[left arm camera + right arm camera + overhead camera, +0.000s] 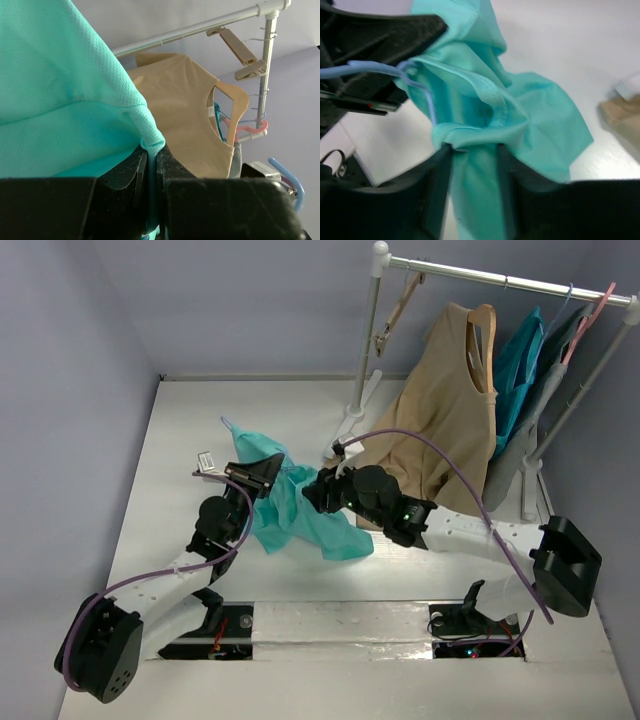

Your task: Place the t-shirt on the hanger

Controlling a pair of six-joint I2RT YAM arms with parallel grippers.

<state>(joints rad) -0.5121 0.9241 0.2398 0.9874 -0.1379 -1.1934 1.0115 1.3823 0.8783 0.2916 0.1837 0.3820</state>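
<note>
The light turquoise t-shirt (300, 512) hangs bunched between my two grippers above the table. My left gripper (262, 472) is shut on a fold of the t-shirt (60, 75), which is pinched tight between its fingers (172, 165). The thin light-blue hanger (375, 70) runs from the left gripper into the cloth; its curved hook (295, 182) shows at the right of the left wrist view. My right gripper (318, 490) is at the t-shirt (530, 115), its jaws standing apart with loose cloth draped between them.
A white clothes rack (365, 350) stands at the back right with a tan sleeveless top (450, 410) on a wooden hanger, a darker teal garment (520, 360), a pink hanger (590, 310) and a bare wooden clip hanger (400, 305). A small white camera is mounted on my left gripper.
</note>
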